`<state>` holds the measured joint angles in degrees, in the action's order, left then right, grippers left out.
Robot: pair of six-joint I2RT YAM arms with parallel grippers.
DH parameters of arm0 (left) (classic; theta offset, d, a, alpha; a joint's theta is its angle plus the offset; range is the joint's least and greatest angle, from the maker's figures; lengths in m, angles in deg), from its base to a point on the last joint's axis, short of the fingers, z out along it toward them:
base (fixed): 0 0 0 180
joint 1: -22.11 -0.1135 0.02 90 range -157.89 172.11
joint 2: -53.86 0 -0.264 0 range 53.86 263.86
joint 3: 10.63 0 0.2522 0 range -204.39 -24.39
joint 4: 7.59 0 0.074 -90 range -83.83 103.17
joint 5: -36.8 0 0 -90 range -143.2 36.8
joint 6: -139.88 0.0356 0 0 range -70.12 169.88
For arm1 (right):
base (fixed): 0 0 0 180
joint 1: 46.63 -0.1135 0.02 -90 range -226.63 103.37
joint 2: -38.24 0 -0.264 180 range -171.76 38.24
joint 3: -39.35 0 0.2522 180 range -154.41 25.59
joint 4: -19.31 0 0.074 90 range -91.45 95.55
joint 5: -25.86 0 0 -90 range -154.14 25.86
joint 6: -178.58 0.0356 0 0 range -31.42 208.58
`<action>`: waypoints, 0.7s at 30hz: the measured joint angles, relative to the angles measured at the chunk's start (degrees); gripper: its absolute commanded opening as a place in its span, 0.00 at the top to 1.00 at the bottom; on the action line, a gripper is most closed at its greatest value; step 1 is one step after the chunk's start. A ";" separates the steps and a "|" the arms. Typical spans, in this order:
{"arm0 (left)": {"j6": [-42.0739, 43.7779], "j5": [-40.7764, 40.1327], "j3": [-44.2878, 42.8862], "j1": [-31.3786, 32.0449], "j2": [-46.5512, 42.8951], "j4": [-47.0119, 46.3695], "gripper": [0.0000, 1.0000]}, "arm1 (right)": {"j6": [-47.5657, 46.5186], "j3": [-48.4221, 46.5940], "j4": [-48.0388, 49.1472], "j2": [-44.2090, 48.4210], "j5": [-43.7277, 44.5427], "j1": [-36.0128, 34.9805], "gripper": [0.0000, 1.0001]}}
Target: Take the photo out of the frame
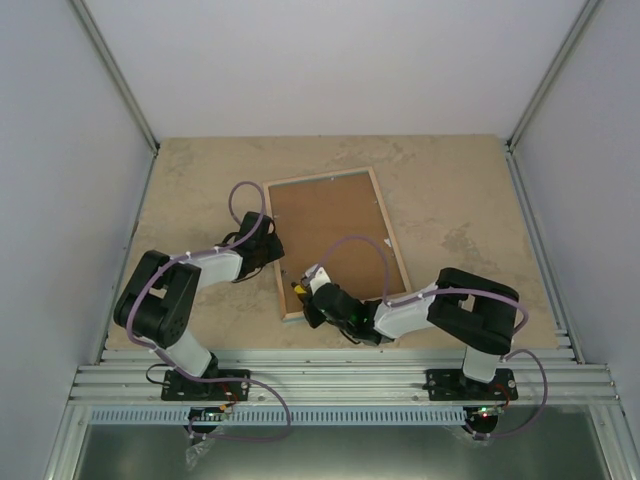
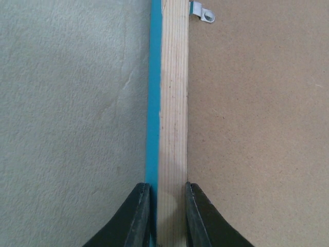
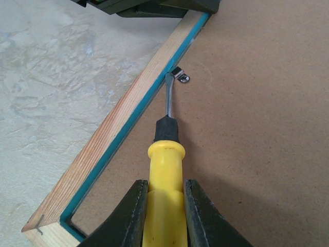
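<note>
The frame (image 1: 283, 262) lies face down on the table, its brown fibreboard backing (image 1: 335, 235) facing up. The photo is hidden under the backing. My left gripper (image 1: 270, 245) is shut on the frame's left rail (image 2: 172, 103), one finger on the turquoise outer side, one on the backing side. My right gripper (image 1: 312, 300) is shut on a yellow-handled screwdriver (image 3: 164, 170). Its blade tip touches a small metal retaining clip (image 3: 180, 76) at the rail's inner edge. Another clip (image 2: 203, 13) shows in the left wrist view.
The beige table (image 1: 450, 190) extends around the frame, with grey walls on three sides. The frame's near corner (image 3: 41, 226) lies close to the right gripper. The left arm's body (image 3: 154, 6) is at the top of the right wrist view.
</note>
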<state>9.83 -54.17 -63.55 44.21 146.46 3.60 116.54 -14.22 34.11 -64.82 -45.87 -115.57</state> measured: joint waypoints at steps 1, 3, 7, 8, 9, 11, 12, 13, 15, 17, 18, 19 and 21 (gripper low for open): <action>0.02 -0.26 -0.07 0.04 0.13 -0.13 1.00 | 0.20 -0.13 0.26 -0.33 0.22 -0.04 1.00; 0.20 -0.79 -0.24 0.15 0.46 -0.48 1.00 | 0.61 -0.42 0.72 -0.90 0.66 -0.13 1.00; 0.22 -1.66 -0.33 0.33 0.87 -1.29 1.00 | 1.44 -0.98 1.40 -1.92 1.55 -0.26 0.99; 0.22 -1.81 -0.33 0.35 0.94 -1.49 1.00 | 1.68 -1.20 1.44 -2.23 1.84 -0.35 0.99; 0.20 -2.03 -0.31 0.39 1.03 -1.70 1.00 | 1.92 -1.49 1.44 -2.54 2.14 -0.42 0.99; 0.20 -2.43 -0.31 0.39 1.20 -2.21 1.00 | 2.71 -2.05 1.40 -3.15 2.97 -0.66 0.99; 0.20 -2.60 -0.31 0.39 1.33 -2.51 1.00 | 3.08 -2.45 1.33 -3.48 3.41 -0.81 0.99; 0.20 -2.89 -0.26 0.39 1.49 -2.95 1.00 | 3.50 -2.97 1.22 -3.96 4.04 -0.98 0.99; 0.20 -3.17 -0.20 0.33 1.70 -3.58 1.00 | 4.22 -3.98 0.83 -4.79 5.09 -1.29 1.00; 0.17 -3.30 -0.13 0.15 2.01 -4.31 1.00 | 4.83 -5.01 0.24 -5.60 6.08 -1.57 1.00; 0.17 -3.32 -0.07 0.07 2.16 -4.85 1.00 | 5.16 -5.55 -0.11 -6.01 6.64 -1.70 1.00; 0.17 -3.34 0.02 -0.04 2.27 -5.35 1.00 | 5.44 -6.10 -0.48 -6.40 7.15 -1.81 1.00; 0.17 -3.43 0.26 -0.15 2.45 -6.19 1.00 | 6.16 -7.10 -1.36 -6.93 8.04 -2.03 1.00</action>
<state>10.01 -57.61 -63.28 44.06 148.91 -2.59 122.71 -21.32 32.75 -71.75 -37.83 -117.61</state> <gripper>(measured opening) 0.178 0.170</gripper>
